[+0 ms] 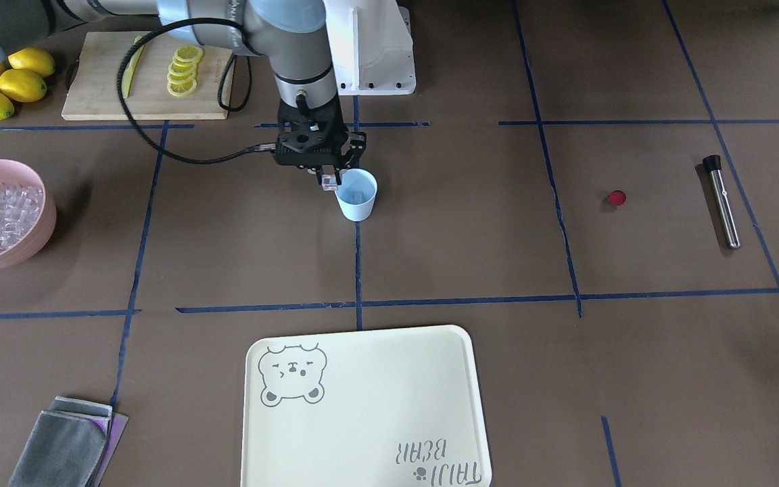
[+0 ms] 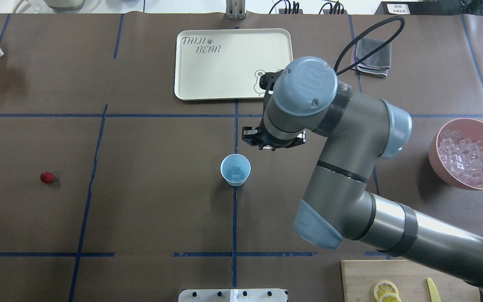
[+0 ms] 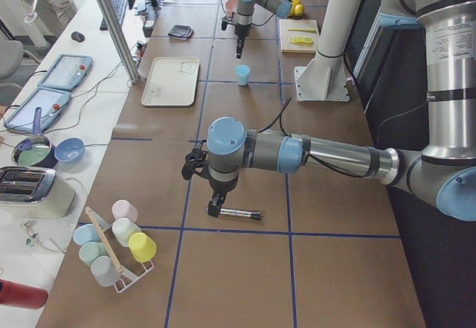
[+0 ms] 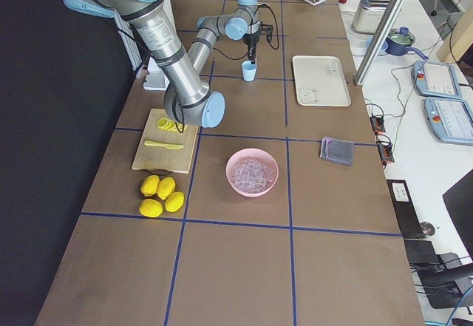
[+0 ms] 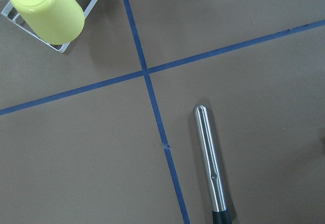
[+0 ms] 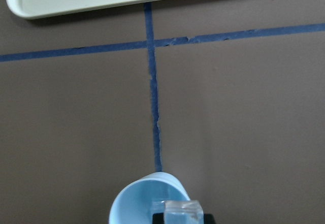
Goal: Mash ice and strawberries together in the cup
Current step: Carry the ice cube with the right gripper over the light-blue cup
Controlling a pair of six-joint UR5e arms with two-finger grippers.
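Observation:
The light blue cup [image 1: 357,196] stands at the table's middle with one ice cube [image 2: 236,171] inside. My right gripper [image 1: 328,177] hangs just above the cup's rim, on the robot's right of it, shut on a clear ice cube [image 1: 329,181]. That cube also shows in the right wrist view [image 6: 183,210] over the cup [image 6: 137,203]. The small red strawberry [image 1: 617,197] lies alone on the table, far on the robot's left. My left gripper [image 3: 214,209] hovers by a metal muddler [image 5: 210,163]; I cannot tell if it is open or shut.
A pink bowl [image 1: 28,247] full of ice stands on the robot's right. Behind it are a cutting board [image 1: 99,81] with lemon slices and whole lemons [image 1: 7,81]. A cream tray [image 1: 376,406] and a grey cloth [image 1: 65,443] lie at the far side.

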